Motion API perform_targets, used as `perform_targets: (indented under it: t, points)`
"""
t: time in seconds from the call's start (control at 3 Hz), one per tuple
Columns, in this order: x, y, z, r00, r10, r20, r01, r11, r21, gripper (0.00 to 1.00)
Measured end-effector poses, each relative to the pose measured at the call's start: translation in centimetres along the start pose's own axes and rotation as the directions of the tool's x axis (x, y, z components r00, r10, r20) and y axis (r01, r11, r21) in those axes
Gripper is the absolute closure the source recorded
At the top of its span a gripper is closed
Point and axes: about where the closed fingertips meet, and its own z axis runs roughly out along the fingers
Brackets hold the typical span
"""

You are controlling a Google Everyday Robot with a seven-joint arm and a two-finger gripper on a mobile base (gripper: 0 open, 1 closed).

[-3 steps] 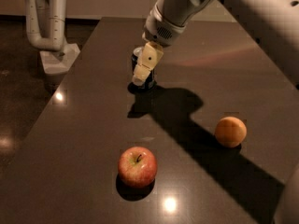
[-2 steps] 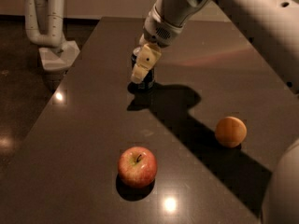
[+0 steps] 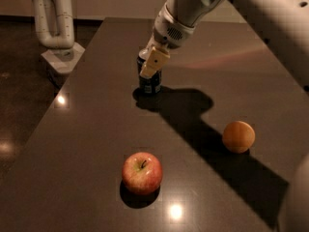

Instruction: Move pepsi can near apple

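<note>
- The gripper (image 3: 149,67) sits low over the top of the pepsi can (image 3: 150,83); I cannot tell whether it has hold of it.
- The can stands upright far back on the dark table (image 3: 82,129).
- The apple (image 3: 142,172) lies near, well apart from the can.
- An orange fruit (image 3: 238,136) rests at the right.

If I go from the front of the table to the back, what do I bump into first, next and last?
apple → orange fruit → pepsi can, with the gripper down at its top.
</note>
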Motion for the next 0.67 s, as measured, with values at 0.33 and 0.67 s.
perform_targets:
  t: [0.33,0.67]
  points:
    - [-0.4,1.8,-1.8,0.998,-0.045,0.034,0.045,0.999,-0.004,0.94]
    - [-0.6,7.8,-4.5,0.981,-0.172,0.09,0.178,0.9818,-0.065,1.0]
